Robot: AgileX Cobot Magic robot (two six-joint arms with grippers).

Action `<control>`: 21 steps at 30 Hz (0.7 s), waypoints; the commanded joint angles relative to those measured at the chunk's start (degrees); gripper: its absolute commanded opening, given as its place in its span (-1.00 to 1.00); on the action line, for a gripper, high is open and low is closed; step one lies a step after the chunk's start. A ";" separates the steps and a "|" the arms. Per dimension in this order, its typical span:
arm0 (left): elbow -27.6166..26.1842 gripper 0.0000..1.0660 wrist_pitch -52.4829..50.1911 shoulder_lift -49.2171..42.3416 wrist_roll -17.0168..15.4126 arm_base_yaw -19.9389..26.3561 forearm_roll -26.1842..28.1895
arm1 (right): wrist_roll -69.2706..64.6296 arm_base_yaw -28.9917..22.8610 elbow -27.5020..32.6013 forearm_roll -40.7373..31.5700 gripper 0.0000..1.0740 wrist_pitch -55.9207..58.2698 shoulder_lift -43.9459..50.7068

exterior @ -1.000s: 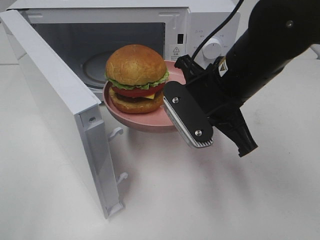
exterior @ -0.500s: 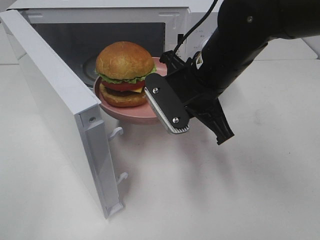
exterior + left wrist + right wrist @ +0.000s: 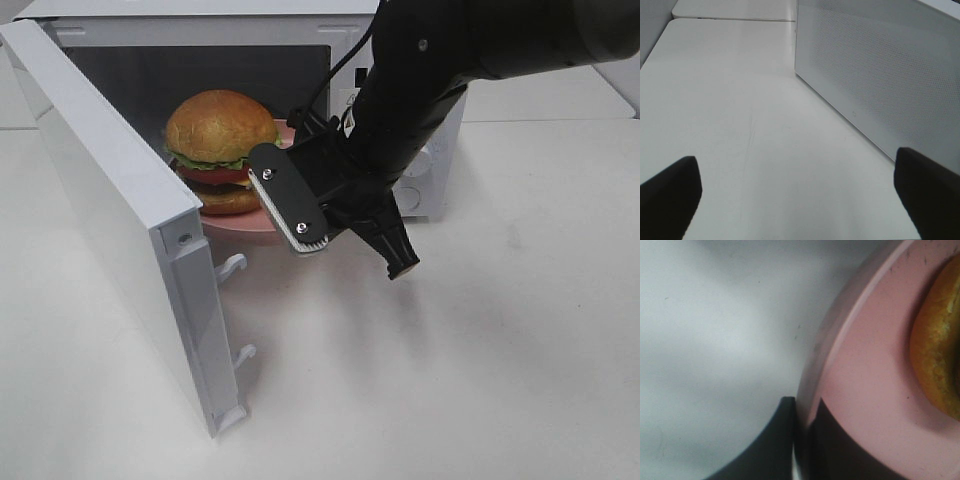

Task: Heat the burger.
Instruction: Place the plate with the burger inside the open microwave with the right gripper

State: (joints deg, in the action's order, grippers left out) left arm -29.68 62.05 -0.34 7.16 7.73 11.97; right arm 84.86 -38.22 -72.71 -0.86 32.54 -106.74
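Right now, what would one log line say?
right gripper: shut on plate rim | burger: on plate, at open microwave mouth | left gripper: open, empty

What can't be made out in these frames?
- Exterior high: round pink plate mostly covered by the right gripper and tall golden-bun hamburger; whether it touches the oven floor is hidden.
- Exterior high: white microwave controls mostly behind the black arm.
- Right wrist: frame edge leaves only a bun sliver.
- Left wrist: open left gripper fingers run off frame; burger out of view.
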 commanded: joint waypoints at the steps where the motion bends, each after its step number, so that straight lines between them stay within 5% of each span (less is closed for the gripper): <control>1: 0.11 0.83 -0.86 -1.43 0.06 0.17 0.11 | -2.64 0.69 -1.83 1.95 -1.00 -3.67 0.17; 21: 0.11 0.83 -0.86 -1.43 0.06 0.17 0.11 | -10.20 0.69 -15.24 8.65 -1.00 0.74 -9.22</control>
State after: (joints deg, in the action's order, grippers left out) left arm -29.68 62.05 -0.34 7.16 7.73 11.97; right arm 77.81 -38.67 -86.92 4.64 34.09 -116.65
